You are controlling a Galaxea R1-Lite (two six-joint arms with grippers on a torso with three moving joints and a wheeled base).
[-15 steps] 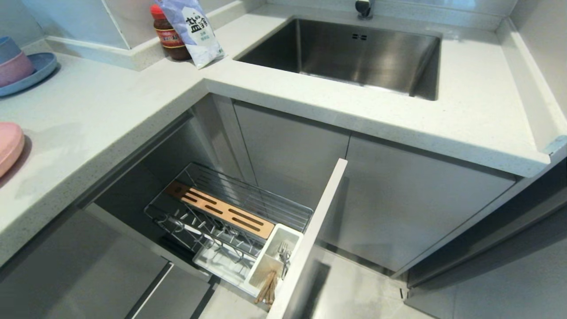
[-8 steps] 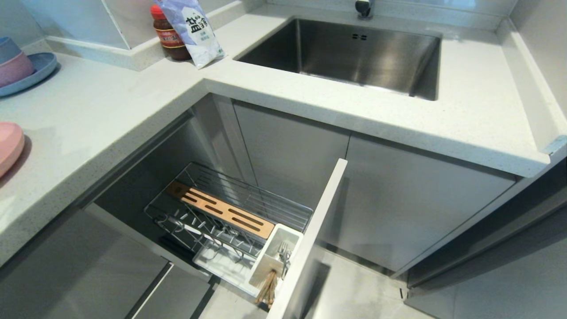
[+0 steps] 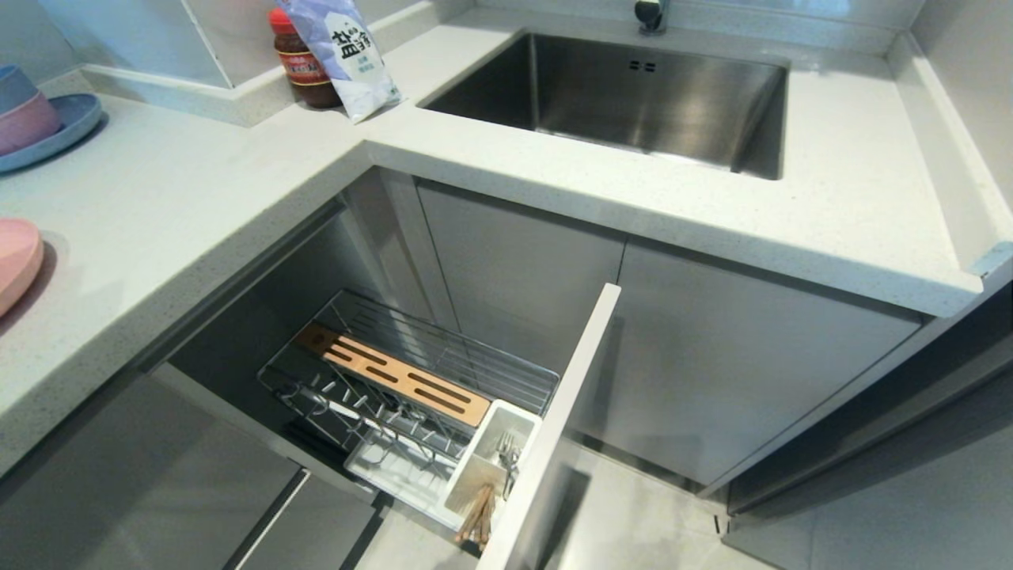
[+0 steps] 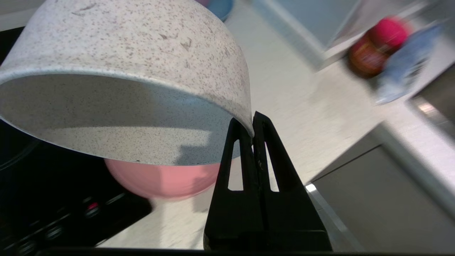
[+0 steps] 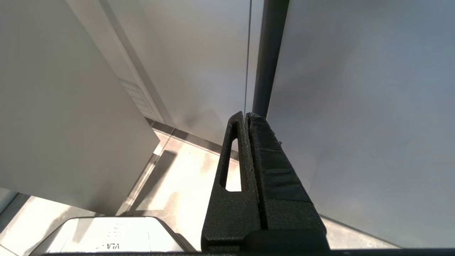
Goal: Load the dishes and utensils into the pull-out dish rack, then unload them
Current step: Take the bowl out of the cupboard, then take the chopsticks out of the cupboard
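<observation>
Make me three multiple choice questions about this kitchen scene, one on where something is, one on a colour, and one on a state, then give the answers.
1. Where are the chopsticks?
A. In the sink
B. In the white cutlery holder of the pull-out dish rack
C. On the counter

2. What colour is the plate below the speckled bowl?
A. Pink
B. Green
C. Black

3. What is the left pincer doing?
A. Standing wide open over the sink
B. Shut on the fork
C. Shut on the speckled bowl's rim

Answers:
1 B, the head view shows them standing in the holder beside the fork.
2 A, the left wrist view shows pink under the bowl.
3 C, the left wrist view shows its tips pinching the rim, with the bowl tilted above the counter.
</observation>
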